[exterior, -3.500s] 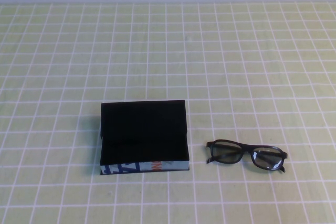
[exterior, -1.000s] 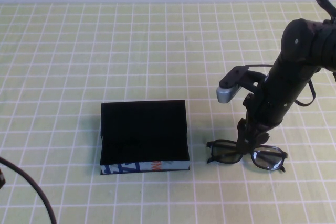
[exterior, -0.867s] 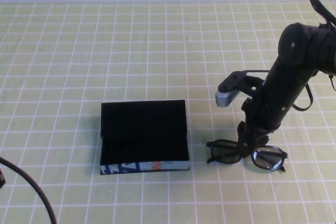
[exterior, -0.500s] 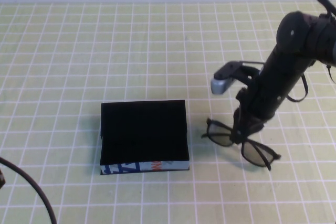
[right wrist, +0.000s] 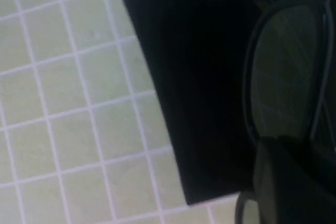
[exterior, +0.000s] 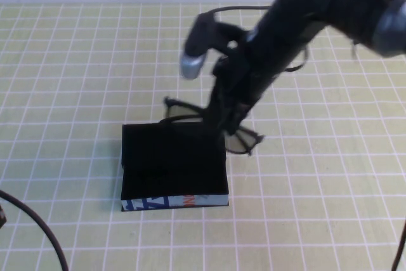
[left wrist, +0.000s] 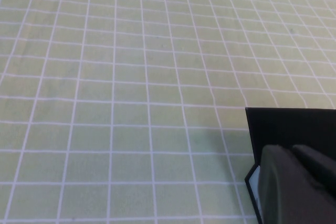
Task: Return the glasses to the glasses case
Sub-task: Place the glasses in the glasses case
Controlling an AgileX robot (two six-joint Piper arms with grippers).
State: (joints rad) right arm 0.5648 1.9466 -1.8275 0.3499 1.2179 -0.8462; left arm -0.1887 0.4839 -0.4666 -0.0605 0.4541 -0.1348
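Observation:
The glasses case (exterior: 174, 163) lies open on the checked cloth, matte black, its pale blue printed edge toward me. My right gripper (exterior: 221, 122) is shut on the black glasses (exterior: 241, 141) near their middle and holds them tilted in the air over the case's far right corner. In the right wrist view the glasses (right wrist: 283, 82) hang in front of my right gripper (right wrist: 294, 182), over the case (right wrist: 194, 87). My left gripper (left wrist: 299, 182) is shut and empty, raised above the table to the left of the case; it is out of the high view.
A green-and-white checked cloth (exterior: 76, 80) covers the table up to a pale wall at the back. A black cable (exterior: 38, 226) curves across the front left corner. The right arm (exterior: 285, 23) reaches in from the back right.
My right gripper has lifted the glasses off the cloth to the right of the case and carried them left and away from me, over the case's far right corner.

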